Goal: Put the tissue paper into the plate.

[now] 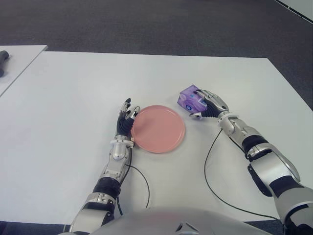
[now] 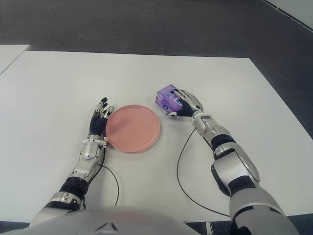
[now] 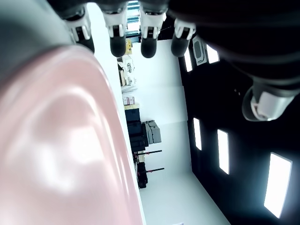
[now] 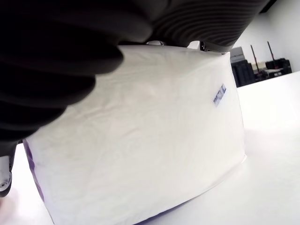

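Curled around the tissue paper pack [image 1: 190,99], the robot's right hand [image 1: 208,105] has its fingers wrapped over the top and near side of the purple-and-white packet, with the pack sitting at the fingertip end of the hand, on the side facing the plate. In the right wrist view the pack's [image 4: 140,140] white wrapper fills the frame directly under the dark palm, so close that the two read as pressed together; a small printed mark shows on the wrapper. Whether the pack is lifted clear of the white table [image 1: 73,98] or resting on it cannot be told.

Just beside that hand, toward the robot's left, lies the pink plate [image 1: 157,129], flat on the table and holding nothing. The pack is near the plate's far right rim but apart from it, not over it.

On the plate's other side is the left hand [image 1: 126,118], fingers extended and relaxed, gripping nothing; its fingertips show right at the plate's left rim. The left wrist view has the pink surface close under the straightened fingers [image 3: 118,40].

A thin black cable [image 1: 210,166] loops across the table near the right forearm.
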